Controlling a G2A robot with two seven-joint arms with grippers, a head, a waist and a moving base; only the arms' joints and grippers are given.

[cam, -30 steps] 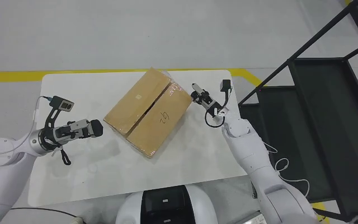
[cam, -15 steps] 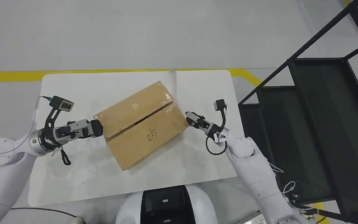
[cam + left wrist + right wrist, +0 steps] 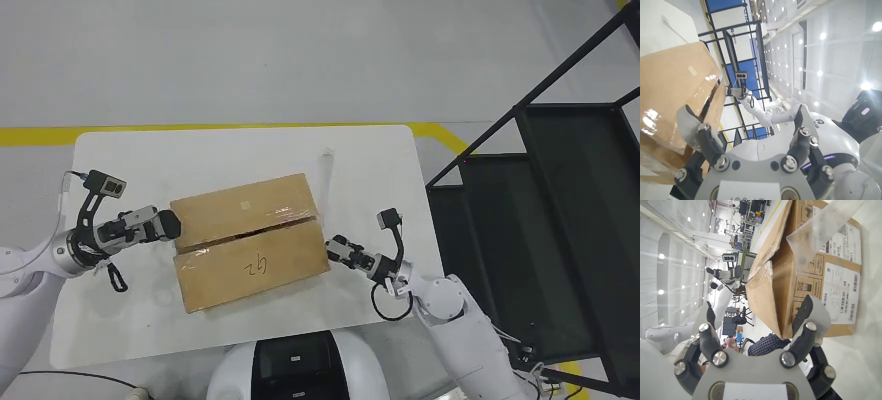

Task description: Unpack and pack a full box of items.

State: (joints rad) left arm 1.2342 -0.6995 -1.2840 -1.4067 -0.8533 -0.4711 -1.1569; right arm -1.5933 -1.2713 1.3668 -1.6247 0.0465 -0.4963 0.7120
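A taped brown cardboard box point(image 3: 250, 240) lies on the white table point(image 3: 110, 320), its long side nearly parallel to the front edge. My left gripper point(image 3: 170, 228) is open at the box's left end. One left finger point(image 3: 687, 121) rests against the box point(image 3: 674, 79); the other stands free. My right gripper point(image 3: 335, 248) is open at the box's right end. In the right wrist view a corner of the box point(image 3: 787, 275) sits between the fingers of the right gripper point(image 3: 761, 311). A clear tape flap point(image 3: 810, 234) sticks off that end.
A thin clear strip point(image 3: 327, 168) lies on the table behind the box's right end. A black metal rack point(image 3: 560, 190) stands right of the table. A person in a checked shirt point(image 3: 766, 344) sits far behind.
The box has turned clockwise from a diagonal to almost level and slid toward the front edge. My right gripper moved toward the front with the box's right end; the left shifted slightly.
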